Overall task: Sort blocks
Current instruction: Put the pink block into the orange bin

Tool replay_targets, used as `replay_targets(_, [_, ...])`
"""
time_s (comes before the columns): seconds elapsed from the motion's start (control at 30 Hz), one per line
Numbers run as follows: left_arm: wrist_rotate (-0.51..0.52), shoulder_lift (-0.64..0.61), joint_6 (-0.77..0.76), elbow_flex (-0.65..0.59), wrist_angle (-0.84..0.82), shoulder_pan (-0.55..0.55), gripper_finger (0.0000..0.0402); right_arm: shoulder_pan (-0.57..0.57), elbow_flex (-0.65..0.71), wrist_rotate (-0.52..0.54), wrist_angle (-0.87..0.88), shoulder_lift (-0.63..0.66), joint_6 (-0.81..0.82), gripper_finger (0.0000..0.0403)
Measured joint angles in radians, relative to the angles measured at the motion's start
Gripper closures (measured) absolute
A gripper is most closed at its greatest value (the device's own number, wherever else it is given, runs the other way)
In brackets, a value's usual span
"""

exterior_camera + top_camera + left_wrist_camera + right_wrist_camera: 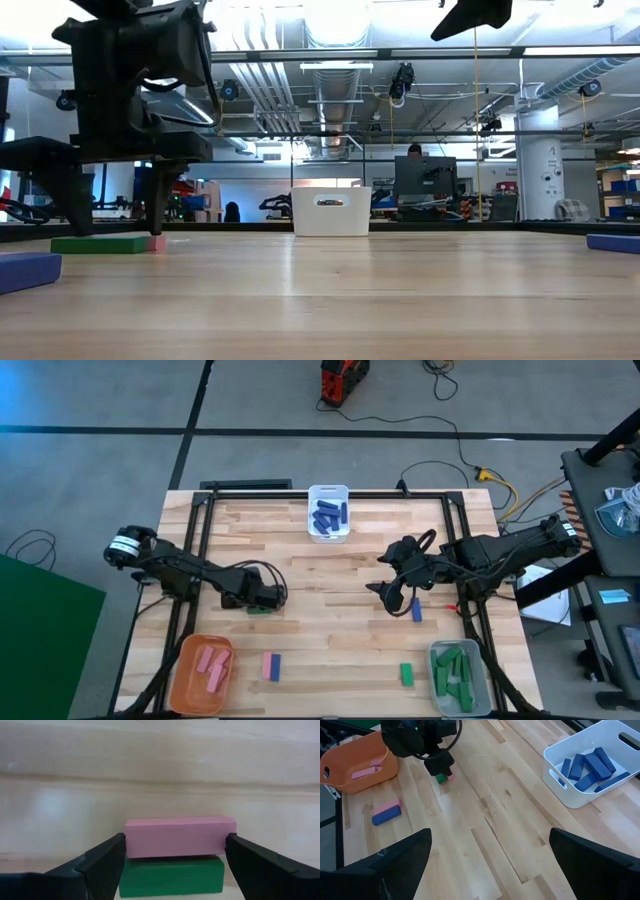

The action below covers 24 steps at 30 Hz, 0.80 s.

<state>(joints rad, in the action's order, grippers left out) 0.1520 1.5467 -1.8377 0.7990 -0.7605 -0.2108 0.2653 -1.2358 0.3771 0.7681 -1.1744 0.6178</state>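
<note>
The left claw point(172, 865) is hanging low over the table point(330, 590), fingers spread either side of a pink block point(180, 836) that is lying touching a green block point(170, 876). The pads are sitting just beside the pink ends, not yet pinching. From here, the risk is the close dragging the green one along or skewing the pink, since the two are pressed together. The right claw point(392, 588) is hovering spread and empty near a blue block point(416, 610). Orange point(200, 670), white point(328, 512) and grey point(458, 675) bins are already holding pink, blue and green pieces.
</note>
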Motion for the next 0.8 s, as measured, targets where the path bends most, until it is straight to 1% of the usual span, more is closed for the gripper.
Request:
replay_targets(0.07, [0.006, 0.000, 0.013, -0.001, 0.000, 0.002, 0.0089, 0.000, 0.000, 0.000, 0.000, 0.000, 0.000, 0.0007])
replay_targets(0.17, [-0.012, 0.000, 0.018, -0.002, -0.003, 0.002, 0.0089, 0.000, 0.000, 0.000, 0.000, 0.000, 0.000, 0.0007])
replay_targets(0.37, [-0.028, 0.003, 0.003, 0.023, -0.053, 0.005, 0.0089, 0.000, 0.000, 0.000, 0.001, 0.000, 0.000, 0.0007])
replay_targets(0.53, [-0.022, 0.002, 0.027, 0.053, -0.060, 0.005, 0.0086, 0.000, 0.000, 0.000, 0.001, 0.000, 0.001, 0.0007])
replay_targets(0.8, [-0.008, 0.002, 0.042, 0.056, -0.076, 0.011, 0.0086, -0.001, 0.002, 0.000, 0.001, 0.000, 0.003, 0.0007])
